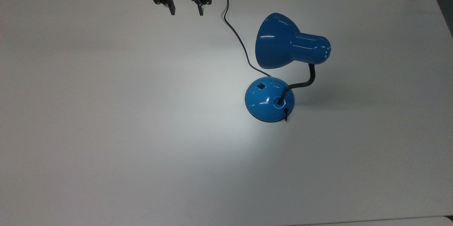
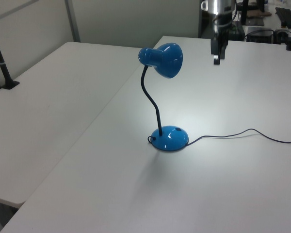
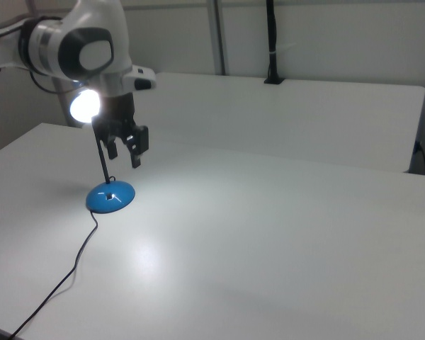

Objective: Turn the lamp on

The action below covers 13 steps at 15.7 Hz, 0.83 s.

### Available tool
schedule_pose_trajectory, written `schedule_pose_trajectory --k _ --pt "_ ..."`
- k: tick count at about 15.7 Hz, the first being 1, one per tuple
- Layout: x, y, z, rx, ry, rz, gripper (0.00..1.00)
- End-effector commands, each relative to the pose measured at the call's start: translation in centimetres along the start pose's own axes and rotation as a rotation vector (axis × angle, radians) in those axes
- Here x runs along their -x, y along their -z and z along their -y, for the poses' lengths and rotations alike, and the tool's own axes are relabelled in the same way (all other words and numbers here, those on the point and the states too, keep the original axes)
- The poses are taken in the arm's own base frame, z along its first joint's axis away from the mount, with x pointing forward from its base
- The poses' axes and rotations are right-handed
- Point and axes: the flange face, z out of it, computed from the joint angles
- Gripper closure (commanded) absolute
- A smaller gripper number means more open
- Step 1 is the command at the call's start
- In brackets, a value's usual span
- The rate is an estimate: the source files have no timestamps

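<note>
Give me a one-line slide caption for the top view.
Blue lamp lit, casting a bright pool on the white table; open tool raised clear near the far edge.

The lamp [image 1: 270, 100] stands on the table [image 1: 106, 148], top view's right of centre.

White bench [image 1: 106, 130], matte, plain top. On it: lamp [image 1: 269, 99] w/ round blue base sitting flat, toward the top view's right of centre. Black cord [image 1: 238, 36] lies on bench, runs from base up to the top view's upper edge; in left view it trails off to the left view's right. Bright light patch on bench surface beside base. 2nd white bench [image 2: 53, 92] adjoins at the left view's left.
</note>
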Motion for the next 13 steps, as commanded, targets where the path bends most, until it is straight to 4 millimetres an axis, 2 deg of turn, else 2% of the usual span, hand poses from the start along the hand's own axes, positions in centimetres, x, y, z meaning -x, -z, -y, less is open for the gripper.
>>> schedule_pose_trajectory --k 1,3,6,13 --pt "0.2 6.3 -3.7 0.023 -0.054 -0.104 0.0" --pt "0.6 7.4 -4.8 0.038 -0.048 -0.127 0.0" --pt "0.4 7.5 -5.7 0.108 -0.01 -0.131 0.0" --pt "0.3 7.6 -5.5 0.114 -0.01 -0.137 0.0"
